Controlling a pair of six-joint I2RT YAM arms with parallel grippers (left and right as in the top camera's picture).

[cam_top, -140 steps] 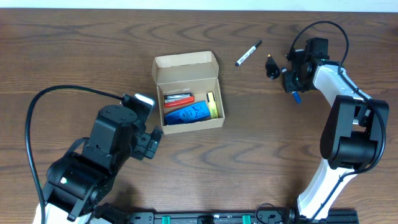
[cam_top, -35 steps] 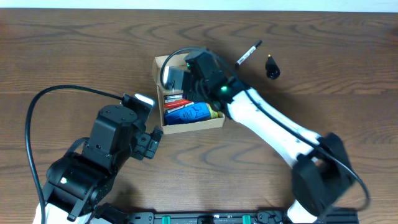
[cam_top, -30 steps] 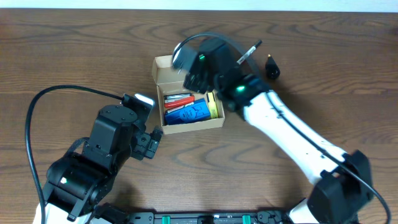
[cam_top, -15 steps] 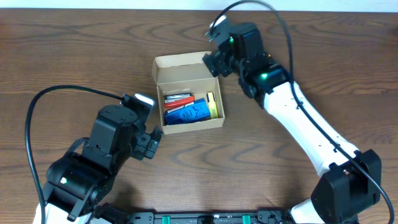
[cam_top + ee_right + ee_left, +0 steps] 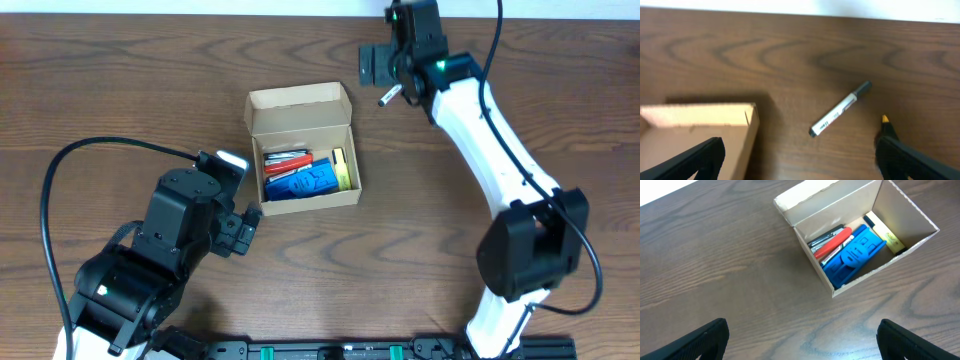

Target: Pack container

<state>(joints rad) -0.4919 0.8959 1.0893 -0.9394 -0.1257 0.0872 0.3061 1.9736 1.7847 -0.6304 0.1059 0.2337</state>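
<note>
Beside marker point(image 5: 840, 109), right end effector point(image 5: 800, 160) spread, empty

The box point(image 5: 298, 98) is a small rectangular carton of plain, unprinted tan cardboard. It stands upright on the counter point(image 5: 120, 80) near the middle, turned slightly off square to the edges. Its top is open: the flap lid, hinged along the far long side, is folded back and leans away from the opening, with its pale inner face showing. The walls look straight and undented. Inside, a flat blue piece point(image 5: 300, 183) lies against the near wall, a slim red piece point(image 5: 288, 160) with dark and silvery bits lies just behind it on the left, and a narrow yellow piece point(image 5: 342, 168) lies at the right end.
</note>
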